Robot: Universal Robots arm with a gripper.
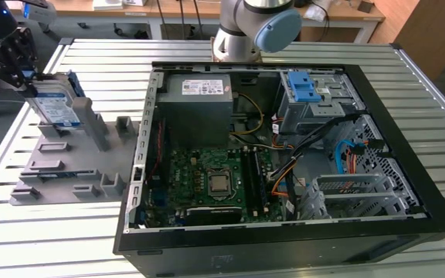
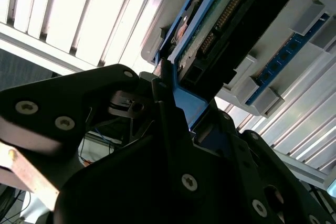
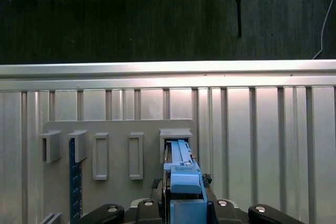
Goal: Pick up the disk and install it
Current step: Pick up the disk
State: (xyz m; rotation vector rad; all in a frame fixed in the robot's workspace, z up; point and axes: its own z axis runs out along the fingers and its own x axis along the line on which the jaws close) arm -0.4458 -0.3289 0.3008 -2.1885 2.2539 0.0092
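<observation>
One disk (image 1: 56,107), upright, lower end seated in an end slot of the grey fixture (image 1: 68,168), on the slatted desk (image 1: 99,58) at the exterior view's left. Tool (image 1: 29,86) clenched on the disk's blue handle end from above. In the first wrist view the blue handle sits between the black fingers (image 3: 149,209). Open computer case (image 1: 431,202) lies well apart, toward the exterior view's right. A blue latch bracket (image 1: 303,87) tops its drive cage (image 1: 338,98).

Holder (image 1: 60,168) posts flank the disk (image 1: 56,107) (cables (image 1: 321,128) cross case (image 1: 284,249)).

Behind the slatted metal table (image 1: 106,55), wooden benches (image 1: 346,14) (dark floor (image 3: 131,14)).
</observation>
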